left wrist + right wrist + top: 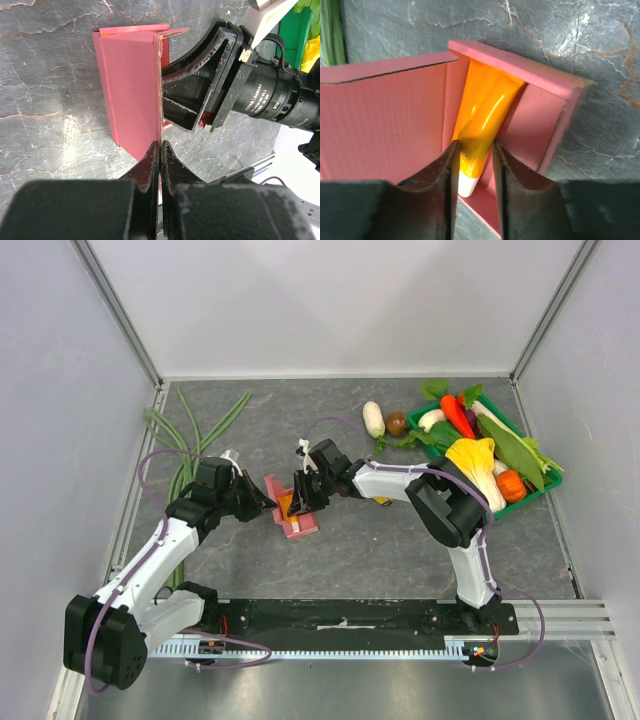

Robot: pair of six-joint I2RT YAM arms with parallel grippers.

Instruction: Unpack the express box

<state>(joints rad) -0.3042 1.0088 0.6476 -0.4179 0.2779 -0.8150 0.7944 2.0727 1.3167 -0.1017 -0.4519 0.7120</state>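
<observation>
the left gripper [159, 148] pinches the raised flap [132, 85] of the express box [555, 100]. inside that box, the right gripper [474, 150] clasps an orange tube [485, 102].
</observation>
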